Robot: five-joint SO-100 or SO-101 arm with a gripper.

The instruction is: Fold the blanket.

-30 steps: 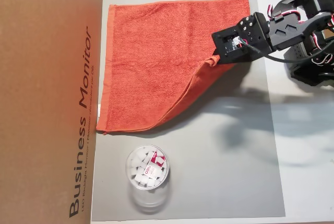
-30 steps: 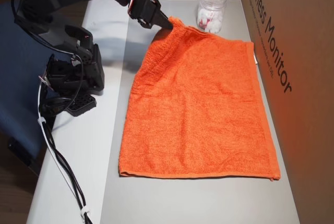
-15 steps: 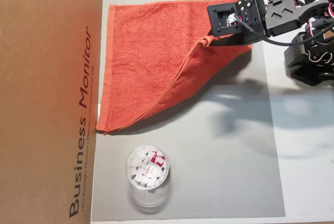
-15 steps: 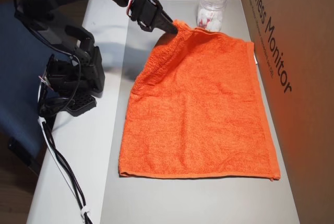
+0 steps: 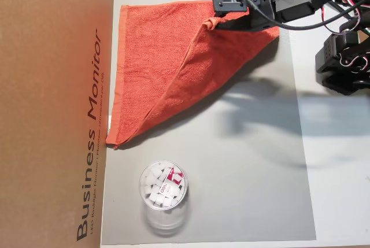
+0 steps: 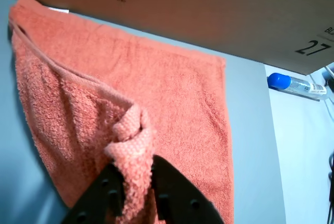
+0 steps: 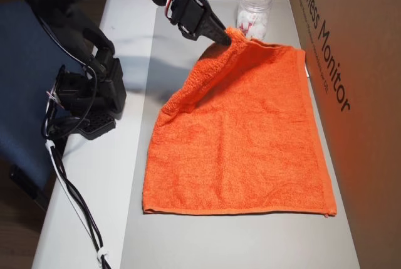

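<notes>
The orange-red blanket (image 5: 156, 57) lies on the grey mat (image 5: 248, 161) against a cardboard box. My gripper (image 5: 213, 23) is shut on one corner and holds it raised, so that a diagonal flap drapes over the flat part. In the wrist view the two black fingers (image 6: 172, 192) pinch the bunched hemmed corner, with the rest of the blanket (image 6: 182, 93) spread below. In the other overhead view the gripper (image 7: 229, 38) holds the corner near the far edge of the blanket (image 7: 250, 150), whose near half lies flat.
A brown "Business Monitor" cardboard box (image 5: 52, 109) borders the mat, also in the other overhead view (image 7: 363, 93). A clear jar of white cubes (image 5: 163, 187) stands near the blanket's end (image 7: 254, 9). The arm's base (image 7: 88, 100) sits beside the mat. A blue-capped bottle (image 6: 292, 84) lies off the mat.
</notes>
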